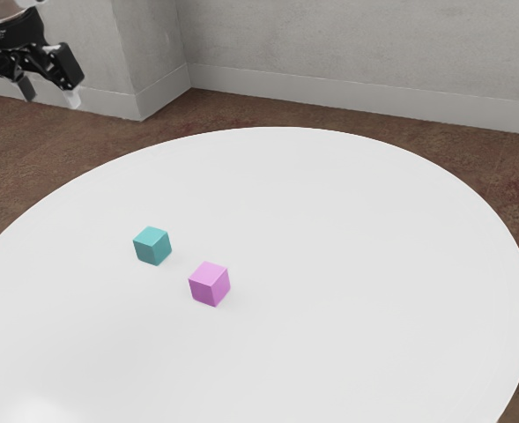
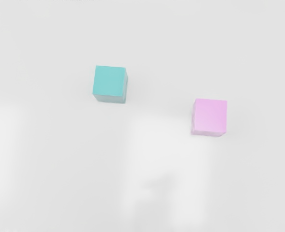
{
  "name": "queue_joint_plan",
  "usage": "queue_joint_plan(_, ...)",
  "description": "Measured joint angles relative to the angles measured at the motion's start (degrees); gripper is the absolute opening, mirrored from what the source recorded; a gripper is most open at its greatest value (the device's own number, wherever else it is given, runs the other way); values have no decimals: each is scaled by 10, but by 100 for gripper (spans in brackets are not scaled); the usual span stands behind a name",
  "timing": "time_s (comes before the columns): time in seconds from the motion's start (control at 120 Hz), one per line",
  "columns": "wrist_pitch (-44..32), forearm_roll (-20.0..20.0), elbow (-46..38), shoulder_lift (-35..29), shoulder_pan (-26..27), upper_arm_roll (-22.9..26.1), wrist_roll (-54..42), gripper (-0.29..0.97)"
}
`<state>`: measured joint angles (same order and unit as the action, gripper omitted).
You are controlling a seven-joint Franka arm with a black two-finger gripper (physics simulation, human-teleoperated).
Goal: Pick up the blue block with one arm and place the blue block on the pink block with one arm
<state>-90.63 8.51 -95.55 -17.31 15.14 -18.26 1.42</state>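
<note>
Gripper (image 1: 49, 94) hanging high at ext view's upper left, fingers apart, empty. Blue block (image 1: 152, 245) sitting on round white table (image 1: 374, 220), pink block (image 1: 209, 284) just beside it, w/ a gap btwn them. Brown floor (image 1: 83, 145) and grey wall (image 1: 356, 44) behind.

On the round white table (image 1: 374, 264) the small blue-green cube (image 1: 152, 245) lies near the pink cube (image 1: 209, 284), toward the exterior view's left.
</note>
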Motion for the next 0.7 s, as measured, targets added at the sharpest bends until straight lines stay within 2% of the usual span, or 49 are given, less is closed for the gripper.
queue_joint_plan(0.183,-3,18,-9,4,2,-9,9,68)
queue_joint_plan(0.25,-4,19,-29,14,-21,-14,12,68)
queue_joint_plan(0.367,-9,-12,-58,43,-34,-12,19,68)
queue_joint_plan(0.492,-103,-43,-181,71,-34,-14,29,68)
queue_joint_plan(0.608,-193,-62,-245,91,-34,-15,36,68)
queue_joint_plan(0.7,-248,-81,-261,125,-34,-14,40,68)
